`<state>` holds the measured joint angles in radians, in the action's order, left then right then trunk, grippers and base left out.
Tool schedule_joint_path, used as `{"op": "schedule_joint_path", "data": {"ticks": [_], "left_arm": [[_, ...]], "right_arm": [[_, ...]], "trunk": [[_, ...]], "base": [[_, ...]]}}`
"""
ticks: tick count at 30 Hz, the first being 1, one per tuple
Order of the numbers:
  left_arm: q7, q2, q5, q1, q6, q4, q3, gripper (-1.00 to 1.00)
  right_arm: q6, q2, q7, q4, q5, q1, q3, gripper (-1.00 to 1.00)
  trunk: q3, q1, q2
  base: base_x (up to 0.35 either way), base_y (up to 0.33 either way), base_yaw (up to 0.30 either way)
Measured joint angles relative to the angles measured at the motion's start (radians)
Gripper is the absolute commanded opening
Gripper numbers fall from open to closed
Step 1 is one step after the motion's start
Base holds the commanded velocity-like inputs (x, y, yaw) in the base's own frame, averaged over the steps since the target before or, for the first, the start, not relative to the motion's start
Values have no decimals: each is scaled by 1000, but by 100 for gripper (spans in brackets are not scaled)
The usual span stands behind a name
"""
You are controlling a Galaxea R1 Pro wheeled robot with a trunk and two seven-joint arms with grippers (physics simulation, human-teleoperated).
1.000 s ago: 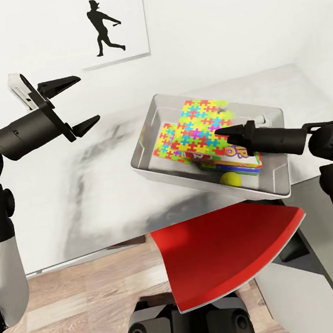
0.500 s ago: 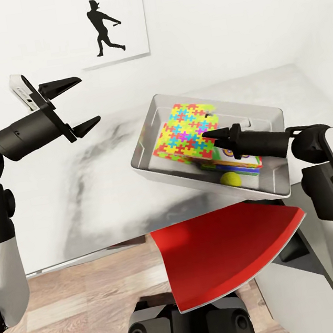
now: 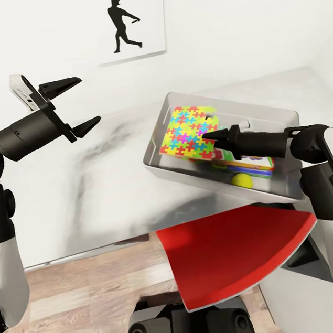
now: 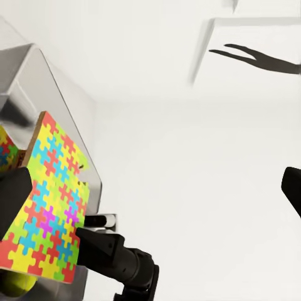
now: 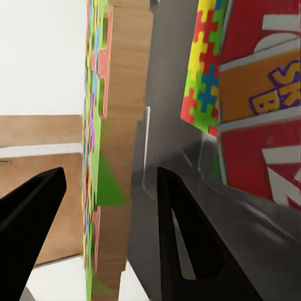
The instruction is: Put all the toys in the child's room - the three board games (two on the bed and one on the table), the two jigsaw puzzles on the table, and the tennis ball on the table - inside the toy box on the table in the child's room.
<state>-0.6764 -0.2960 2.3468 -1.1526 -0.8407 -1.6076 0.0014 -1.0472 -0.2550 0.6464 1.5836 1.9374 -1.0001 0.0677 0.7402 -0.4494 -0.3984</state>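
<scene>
At three o'clock of the table (image 3: 74, 185), inside the toy box (image 3: 276, 193), the puzzle (image 3: 191, 132) leans tilted (thin, stiff, light and likely slick), best pinched across its edge, between the right gripper's (image 5: 113, 238) spread fingers; left gripper (image 3: 76, 105) hangs agape, empty.

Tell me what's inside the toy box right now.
In the toy box: a jigsaw puzzle tilted on top, a stack of game boxes partly covered beneath it, and the tennis ball. How many boxes are stacked cannot be told.
</scene>
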Motion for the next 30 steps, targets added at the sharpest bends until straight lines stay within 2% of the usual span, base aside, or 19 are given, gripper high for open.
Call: {"op": "schedule_joint_path", "data": {"ticks": [16, 21, 23, 30], "left_arm": [[0, 0, 0, 0, 0, 0, 0, 100], [0, 0, 0, 0, 0, 0, 0, 100], [0, 0, 0, 0, 0, 0, 0, 100], [0, 0, 0, 0, 0, 0, -1, 100]], "right_arm": [[3, -10, 25, -2, 0, -2, -4, -100], [5, -34, 24, -1, 0, -2, -7, -100], [6, -51, 23, 0, -1, -2, -8, -100], [24, -78, 19, 2, 2, -2, -8, -100]], "trunk": [[0, 0, 0], [0, 0, 0], [0, 0, 0], [1, 0, 0]], "base": [[0, 0, 27], [0, 0, 4], [0, 0, 2], [0, 0, 1]]}}
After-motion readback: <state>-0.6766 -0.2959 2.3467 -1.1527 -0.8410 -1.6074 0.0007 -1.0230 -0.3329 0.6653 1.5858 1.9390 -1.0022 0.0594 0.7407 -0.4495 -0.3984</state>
